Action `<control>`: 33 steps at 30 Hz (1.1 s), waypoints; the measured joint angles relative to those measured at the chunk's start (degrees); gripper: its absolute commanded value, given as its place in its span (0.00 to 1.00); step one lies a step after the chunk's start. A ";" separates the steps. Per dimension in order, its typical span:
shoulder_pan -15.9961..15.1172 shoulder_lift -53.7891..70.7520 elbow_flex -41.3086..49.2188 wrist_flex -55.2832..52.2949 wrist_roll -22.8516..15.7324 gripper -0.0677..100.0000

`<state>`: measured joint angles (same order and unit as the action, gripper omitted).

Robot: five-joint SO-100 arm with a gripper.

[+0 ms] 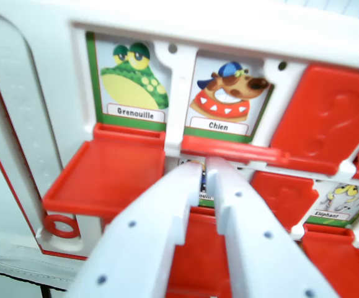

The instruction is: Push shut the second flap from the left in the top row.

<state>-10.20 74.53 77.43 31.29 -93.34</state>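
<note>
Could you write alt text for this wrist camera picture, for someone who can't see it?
Two white robot fingers reach up to the red flap under a cartoon dog card labelled "Chien", on a white game board. To the wrist view's left, a frog card labelled "Grenouille" shows above its own lowered flap; to the right, a raised red flap bears a question mark.

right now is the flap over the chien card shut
No, the Chien card with its dog picture is uncovered, and its red flap hangs open below it by the gripper.

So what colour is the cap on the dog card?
Blue, on the dog card, in the wrist view.
</note>
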 measured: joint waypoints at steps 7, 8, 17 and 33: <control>0.09 -4.83 -6.06 0.00 -0.70 0.00; 0.09 -5.36 -6.59 0.00 -0.70 0.00; 0.09 -6.50 -8.44 0.70 -0.70 0.00; 1.93 4.75 -1.76 7.56 -1.14 0.00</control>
<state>-8.26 79.28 75.67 38.85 -94.48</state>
